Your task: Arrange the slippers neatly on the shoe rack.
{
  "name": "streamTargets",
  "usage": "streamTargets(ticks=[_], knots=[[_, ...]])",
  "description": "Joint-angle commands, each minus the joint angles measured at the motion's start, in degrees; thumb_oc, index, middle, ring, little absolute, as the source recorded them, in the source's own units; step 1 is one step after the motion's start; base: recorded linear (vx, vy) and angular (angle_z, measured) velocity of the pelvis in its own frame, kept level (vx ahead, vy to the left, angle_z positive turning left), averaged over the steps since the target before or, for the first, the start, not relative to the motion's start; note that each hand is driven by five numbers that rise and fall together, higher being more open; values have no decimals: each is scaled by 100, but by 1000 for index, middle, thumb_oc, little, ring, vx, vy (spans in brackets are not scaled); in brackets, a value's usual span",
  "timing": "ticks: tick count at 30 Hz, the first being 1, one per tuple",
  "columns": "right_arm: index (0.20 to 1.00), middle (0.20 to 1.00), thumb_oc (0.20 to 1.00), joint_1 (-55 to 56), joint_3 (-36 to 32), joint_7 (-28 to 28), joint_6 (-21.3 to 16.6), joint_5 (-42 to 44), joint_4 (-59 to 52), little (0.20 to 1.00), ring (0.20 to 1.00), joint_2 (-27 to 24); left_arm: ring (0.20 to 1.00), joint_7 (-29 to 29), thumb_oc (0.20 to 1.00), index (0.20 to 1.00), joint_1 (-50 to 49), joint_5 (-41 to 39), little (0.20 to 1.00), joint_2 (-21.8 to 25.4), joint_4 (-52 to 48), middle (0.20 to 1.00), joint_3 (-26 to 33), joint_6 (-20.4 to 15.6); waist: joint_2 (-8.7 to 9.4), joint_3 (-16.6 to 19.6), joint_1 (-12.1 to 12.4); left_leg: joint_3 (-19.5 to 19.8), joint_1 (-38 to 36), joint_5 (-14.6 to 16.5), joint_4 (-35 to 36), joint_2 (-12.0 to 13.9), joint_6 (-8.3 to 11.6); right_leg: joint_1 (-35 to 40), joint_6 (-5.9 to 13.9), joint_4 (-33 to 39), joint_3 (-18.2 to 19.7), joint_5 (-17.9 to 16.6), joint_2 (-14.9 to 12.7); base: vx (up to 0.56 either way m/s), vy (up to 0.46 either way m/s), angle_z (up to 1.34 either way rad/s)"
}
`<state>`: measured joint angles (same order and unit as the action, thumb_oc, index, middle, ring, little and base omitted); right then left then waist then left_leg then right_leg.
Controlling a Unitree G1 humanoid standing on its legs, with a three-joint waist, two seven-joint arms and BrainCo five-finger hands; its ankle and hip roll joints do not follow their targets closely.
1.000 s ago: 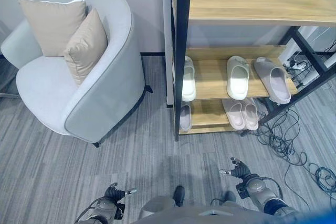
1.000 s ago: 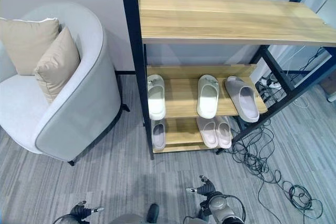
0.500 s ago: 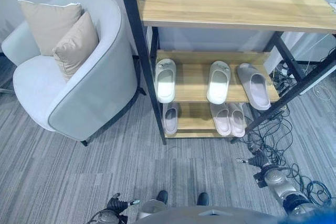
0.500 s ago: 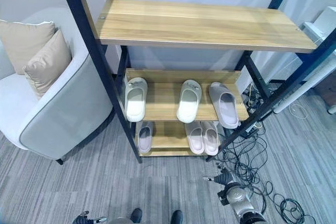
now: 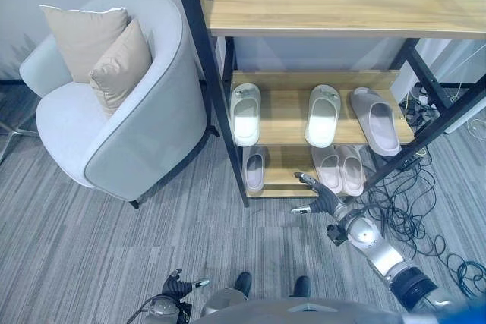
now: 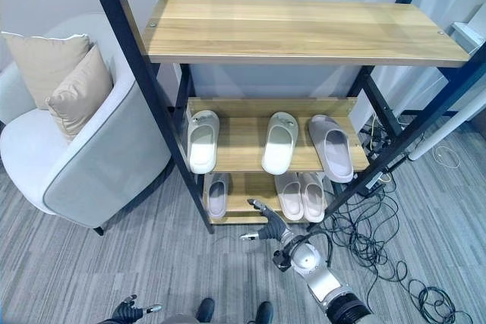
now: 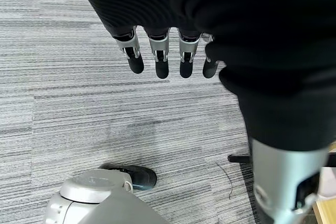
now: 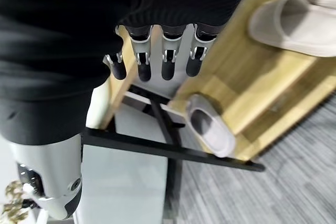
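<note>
Grey striped carpet runs under everything, with a pale armchair (image 5: 121, 123) and its two beige cushions (image 5: 102, 47) on the left and the shoe rack (image 5: 334, 5) straight ahead; my right hand (image 5: 323, 199) hangs low in front of the bottom shelf (image 6: 250, 206), fingers (image 8: 167, 64) straight and spread, holding nothing; my left hand (image 7: 168, 56) hangs relaxed over the carpet near my feet, fingers loose and empty.

The slippers sit on two levels; on the middle shelf (image 5: 285, 115) a pale one (image 5: 245, 114) lies at the left end, a second pale one (image 5: 323, 115) lies well apart from it toward the right, and a greyer one (image 5: 374, 121) is at the far right, angled off line; on the bottom shelf a single slipper (image 5: 255, 168) lies at the left and a pink pair (image 5: 340, 169) sits side by side at the right.

I judge the step in hand is reaching for the greyer slipper on the middle shelf; to do it well I should come in above the middle shelf's edge, keep clear of the black upright (image 5: 220, 111), close on the slipper's heel rather than its toe, and slide it toward its neighbours without nudging them; what could go wrong is knocking it off the shelf's near edge.
</note>
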<state>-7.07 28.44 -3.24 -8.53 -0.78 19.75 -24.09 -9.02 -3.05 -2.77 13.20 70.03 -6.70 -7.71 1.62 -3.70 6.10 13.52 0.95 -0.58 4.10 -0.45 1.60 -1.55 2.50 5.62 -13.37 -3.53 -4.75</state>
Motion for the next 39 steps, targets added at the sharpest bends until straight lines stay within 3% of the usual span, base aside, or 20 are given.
streamTargets(ticks=[1,3,4,9,14,26,39], knots=[[1000,1000,1000,-278,-258,93,-520,49,-676,1000,1000,-263,1000,17,1000,1000,324,169,1000,-48,506,1000,-73,-104,112,-42,121,-233,206,37,90,236,238,368,568,-62,-121,338,-376,24,23,-6],[1000,1000,1000,-533,-571,492,-579,-334,-925,1000,1000,-406,1000,2,1000,1000,266,203,1000,-87,506,1000,-92,-119,104,-44,139,-250,225,37,90,234,237,351,577,-62,-125,340,-378,42,41,-3],[1000,1000,1000,-1005,-1083,1195,-469,-922,-797,1000,1000,-674,1000,-22,1000,1000,239,237,1000,-110,394,1000,-202,-141,92,-70,206,-219,297,23,90,209,222,321,582,-62,-150,338,-374,45,44,1],[1000,1000,1000,-1558,-1659,1982,-261,-1094,7,1000,1000,-976,1000,-77,1000,1000,283,179,1000,-98,309,1000,-398,-166,97,-122,342,-113,461,-32,90,170,224,242,581,-62,-226,337,-370,12,10,1],[1000,1000,1000,-2086,-1787,2467,-87,-1189,1026,1000,1000,-1429,1000,-103,1000,1000,302,196,1000,-76,321,1000,-598,-188,81,-189,470,11,706,-118,90,116,260,85,591,-62,-363,324,-369,20,-7,15],[1000,1000,1000,-2975,-1392,2811,28,-1062,2230,1000,1000,-1862,1000,-232,1000,1000,379,-135,1000,-67,330,1000,-731,-285,52,-355,538,81,1182,-268,90,56,326,-316,626,-62,-445,271,-374,34,2,6],[1000,1000,1000,-3959,-808,2980,97,-1001,3062,1000,1000,-2201,1000,-374,1000,1000,495,-338,1000,130,187,1000,-898,-411,236,-599,701,178,1581,-353,90,30,400,-593,682,-62,-609,268,-354,41,1,3]])
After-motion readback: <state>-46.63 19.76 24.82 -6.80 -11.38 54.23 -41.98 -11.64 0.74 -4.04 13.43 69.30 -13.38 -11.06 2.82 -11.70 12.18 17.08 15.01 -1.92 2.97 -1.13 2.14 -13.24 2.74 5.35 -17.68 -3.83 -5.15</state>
